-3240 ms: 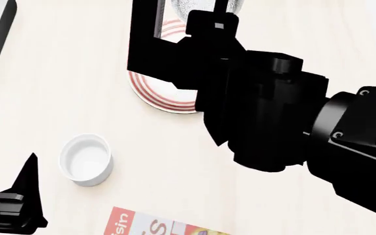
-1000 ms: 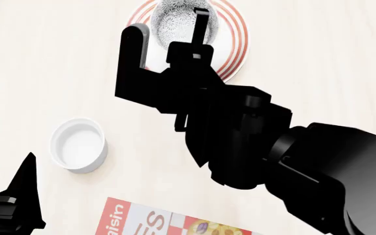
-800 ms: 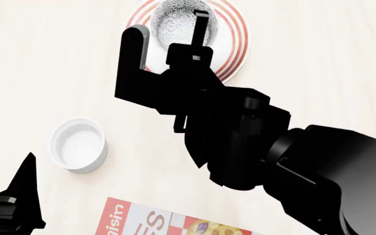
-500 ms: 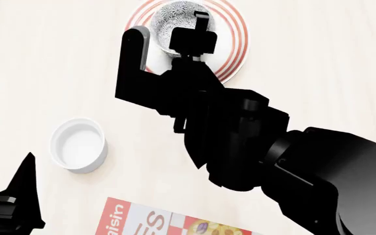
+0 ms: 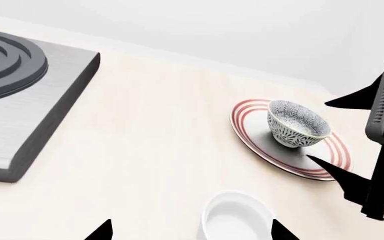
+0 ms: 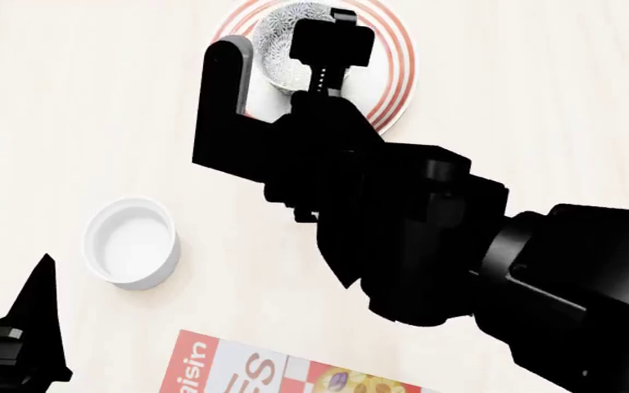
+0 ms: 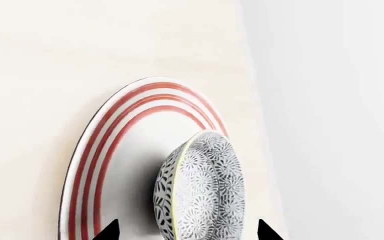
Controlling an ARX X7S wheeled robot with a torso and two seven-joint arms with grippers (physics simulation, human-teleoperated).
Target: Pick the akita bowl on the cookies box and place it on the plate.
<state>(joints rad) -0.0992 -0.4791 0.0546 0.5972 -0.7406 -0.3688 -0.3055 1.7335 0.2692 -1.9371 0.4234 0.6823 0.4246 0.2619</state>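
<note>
I see the bowl [image 5: 297, 123] sitting upright on the plate [image 5: 253, 140], so placing looks done. My right gripper [image 6: 282, 51] is spread, clear of it; next I'd lift away.

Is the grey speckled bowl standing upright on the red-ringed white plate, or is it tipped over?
Upright. In the left wrist view the grey speckled bowl rests on its base on the red-ringed white plate, opening facing up, with no hand touching it.
</note>
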